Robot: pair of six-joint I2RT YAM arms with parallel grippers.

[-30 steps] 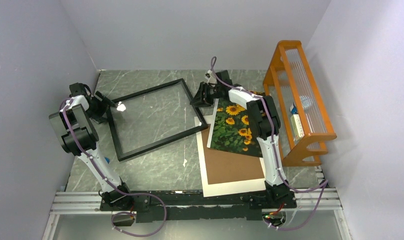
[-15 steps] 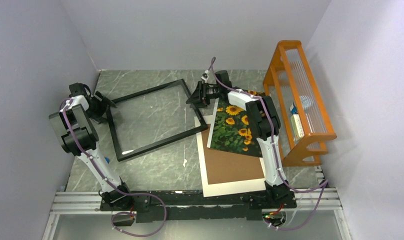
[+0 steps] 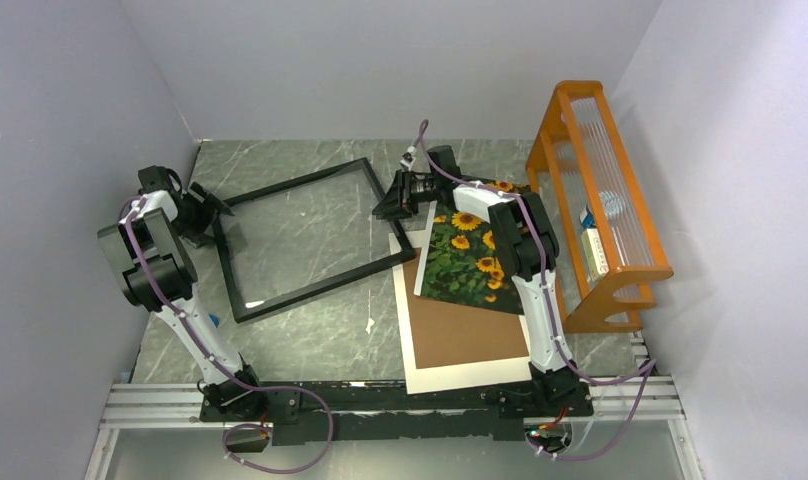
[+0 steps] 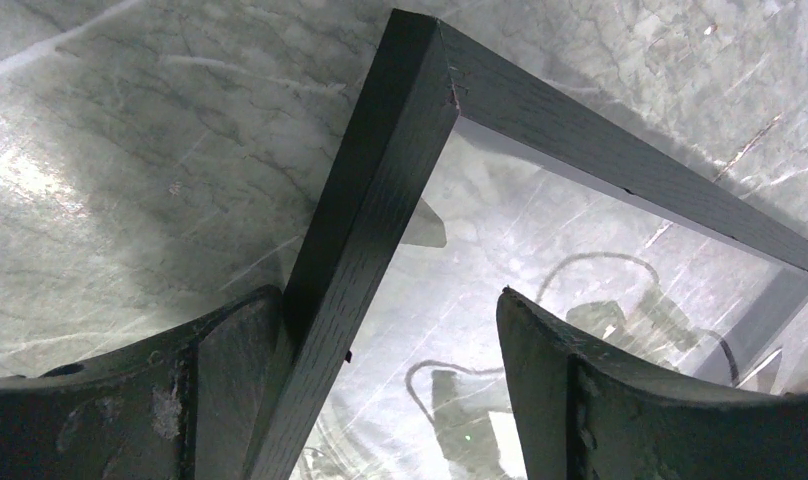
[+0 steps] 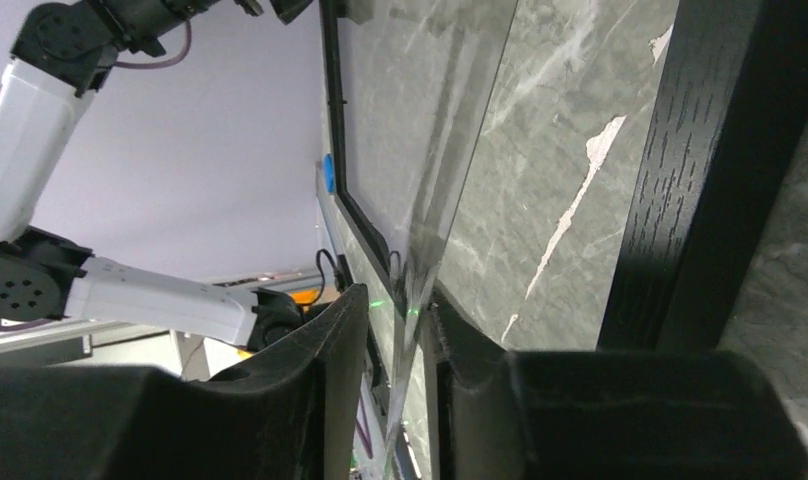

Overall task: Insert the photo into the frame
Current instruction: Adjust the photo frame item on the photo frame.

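Note:
The black frame (image 3: 325, 287) lies flat on the marble table, left of centre. The sunflower photo (image 3: 470, 260) lies to its right, on top of a brown board. My left gripper (image 3: 218, 210) is open at the frame's far left corner; in the left wrist view the frame bar (image 4: 380, 190) runs between the fingers (image 4: 390, 310), against the left one. My right gripper (image 3: 388, 205) is at the frame's right side, nearly closed (image 5: 400, 310) on the edge of a clear glass pane (image 5: 420, 120), beside the frame bar (image 5: 720, 170).
An orange wooden rack (image 3: 600, 200) stands along the right wall. The brown backing board (image 3: 460, 335) lies on a white mat sheet (image 3: 460, 378) at the front right, the mat's corner under the frame's right corner. Grey walls close in left and back.
My right gripper has shifted slightly left and forward along the frame's right side. A bright glare spot near the frame's left corner has gone. The left arm has not moved.

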